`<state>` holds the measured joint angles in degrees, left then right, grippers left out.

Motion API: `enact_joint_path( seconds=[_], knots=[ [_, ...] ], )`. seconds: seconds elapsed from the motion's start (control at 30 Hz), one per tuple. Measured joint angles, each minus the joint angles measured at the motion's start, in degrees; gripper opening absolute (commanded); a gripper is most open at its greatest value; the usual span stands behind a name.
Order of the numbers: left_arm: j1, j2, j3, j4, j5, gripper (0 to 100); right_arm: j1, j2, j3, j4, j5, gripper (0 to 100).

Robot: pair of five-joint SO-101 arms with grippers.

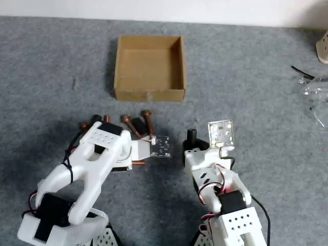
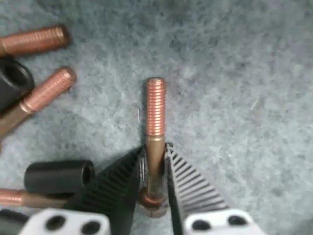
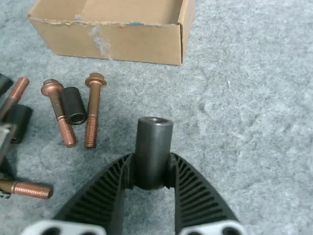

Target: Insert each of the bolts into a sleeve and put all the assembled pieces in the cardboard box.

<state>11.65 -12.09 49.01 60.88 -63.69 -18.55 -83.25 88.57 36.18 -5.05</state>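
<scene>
The bolt (image 2: 155, 117) you were after lay on the tabletop between the fingers of the left end effector (image 2: 155, 148), which were opening around its smooth shank. Its long axis ran in line with the fingers, the threaded end pointing away from the wrist and the flanged head tucked back between them. The sleeve (image 3: 153, 147) was clamped in the right end effector (image 3: 151, 159), its long axis along the fingers and its open bore facing away from the wrist, toward the cardboard box (image 1: 148, 95). In the high view you had the two arms side by side, the sleeve just beside the right arm's wrist camera plate. Two loose bolts (image 3: 58, 112) lay on the grey tabletop (image 1: 256, 128) between the arms and the box, heads toward the box, with a spare sleeve (image 3: 73, 105) lying between them. More bolts and another sleeve lay close by the left end effector.
</scene>
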Motion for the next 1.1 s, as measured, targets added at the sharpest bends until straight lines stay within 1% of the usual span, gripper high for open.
enact_joint_path(
  seconds=[0.07, 0.23, 0.3, 0.37, 0.47, 0.67, 0.8, 0.87, 1.03, 1.1],
  knots=[
    [-0.09, 0.00, 0.00, 0.00, 0.00, 23, 0.00, 0.00, 0.00, 0.00, 0.00, 0.4],
    [-0.53, -0.53, 0.00, 0.00, 0.09, 18, 0.00, 0.00, 0.00, 0.00, 0.00, 0.4],
    [-0.44, -0.70, 0.00, 0.00, 2.20, 18, 0.00, 0.00, 0.00, 0.00, 0.00, 0.4],
    [-0.53, -0.70, -0.26, 0.26, 6.07, 18, 0.00, 0.00, 0.00, 0.00, 0.00, 0.4],
    [-0.53, -0.70, -3.43, 3.52, 14.86, 18, 0.00, 0.00, 0.00, -1.58, 0.00, 0.4],
    [-0.53, -0.88, -14.77, 14.07, 34.29, 18, 0.00, 0.00, 0.00, -2.55, 0.00, 0.4],
    [-0.53, -4.48, -21.10, 20.22, 46.15, 18, 0.00, 0.00, 0.00, -2.55, 0.00, 0.4],
    [-0.53, -6.15, -22.42, 21.71, 53.63, 18, 0.00, 0.00, 0.00, -2.55, 0.00, 0.4],
    [-0.53, -7.03, -22.51, 22.77, 75.87, 17, 0.00, 0.00, 0.00, -2.55, 0.00, 0.4],
    [-0.26, -7.12, -20.48, 22.77, 81.93, 17, 0.00, 0.00, 0.00, -2.55, 0.00, 0.4]
  ],
)
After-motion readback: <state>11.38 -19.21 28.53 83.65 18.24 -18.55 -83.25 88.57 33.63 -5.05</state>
